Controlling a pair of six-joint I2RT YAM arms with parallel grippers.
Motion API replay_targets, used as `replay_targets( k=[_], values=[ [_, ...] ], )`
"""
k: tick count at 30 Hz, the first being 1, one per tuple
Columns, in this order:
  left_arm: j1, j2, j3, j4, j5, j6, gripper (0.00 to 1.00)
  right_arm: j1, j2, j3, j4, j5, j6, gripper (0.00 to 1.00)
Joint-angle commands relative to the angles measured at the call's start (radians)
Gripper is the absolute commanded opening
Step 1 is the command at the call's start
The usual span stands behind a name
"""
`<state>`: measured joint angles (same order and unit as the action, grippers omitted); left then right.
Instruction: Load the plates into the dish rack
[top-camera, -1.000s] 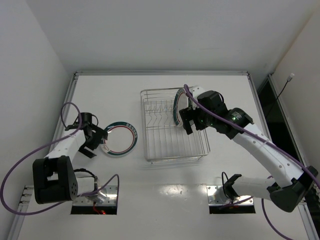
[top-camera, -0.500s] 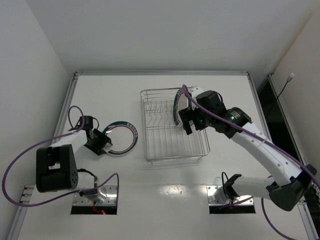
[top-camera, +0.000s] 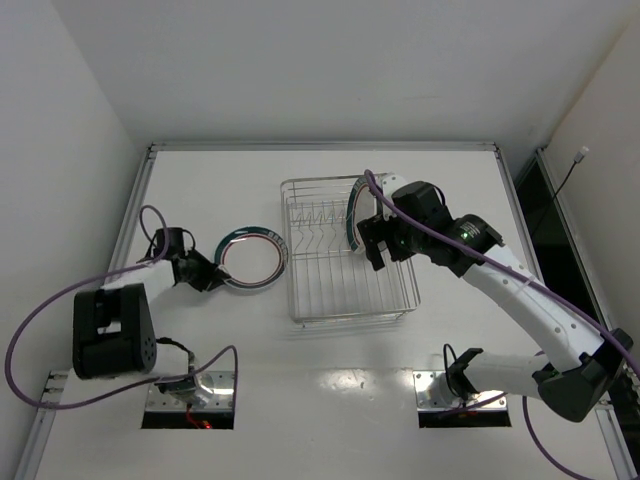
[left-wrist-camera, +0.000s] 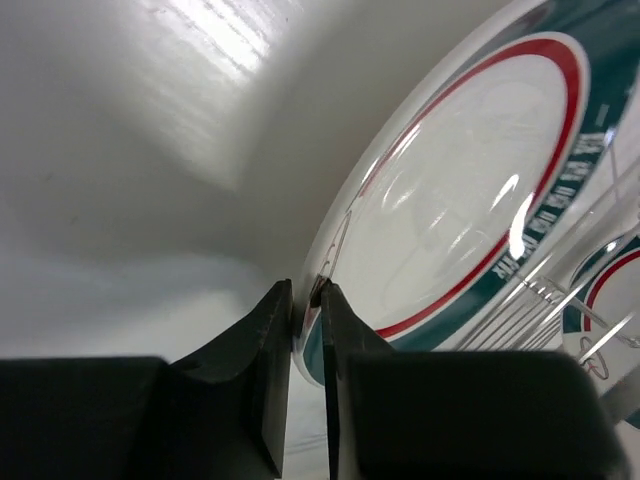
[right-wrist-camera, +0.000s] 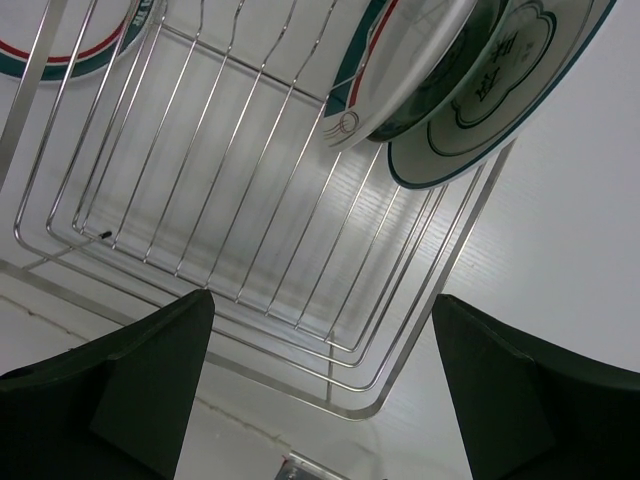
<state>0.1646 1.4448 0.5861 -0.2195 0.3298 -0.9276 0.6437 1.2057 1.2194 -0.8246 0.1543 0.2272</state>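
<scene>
A white plate with a dark green band and red ring is tilted up off the table, just left of the dish rack. My left gripper is shut on its left rim. The silver wire dish rack holds plates standing on edge at its far right: a green-rimmed plate and a white plate with dark motif. Over the rack, close to those plates, my right gripper hangs open with nothing between its fingers.
The table's raised edge rail runs along the left, close behind my left arm. Purple cables loop off both arms. White walls enclose the table on three sides.
My left gripper has closed on the plate's rim. The plate has tipped up off the table and shifted right toward the rack. The right arm has not moved.
</scene>
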Motion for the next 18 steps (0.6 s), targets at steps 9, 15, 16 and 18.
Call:
replay_targets(
  k=[9, 15, 16, 18],
  values=[
    [0.062, -0.36, 0.31, -0.33, -0.137, 0.038, 0.0, -0.012, -0.029, 0.032, 0.093, -0.235, 0.052, 0.88],
    [0.082, -0.438, 0.34, -0.33, -0.022, 0.019, 0.0, -0.025, -0.038, 0.005, 0.26, -0.52, 0.222, 0.88],
    [0.082, -0.448, 0.34, -0.33, 0.012, 0.01, 0.0, -0.026, -0.038, -0.023, 0.296, -0.563, 0.262, 0.88],
    [0.082, -0.471, 0.351, -0.317, 0.049, -0.003, 0.0, -0.048, -0.038, -0.082, 0.45, -0.683, 0.396, 0.88]
  ],
)
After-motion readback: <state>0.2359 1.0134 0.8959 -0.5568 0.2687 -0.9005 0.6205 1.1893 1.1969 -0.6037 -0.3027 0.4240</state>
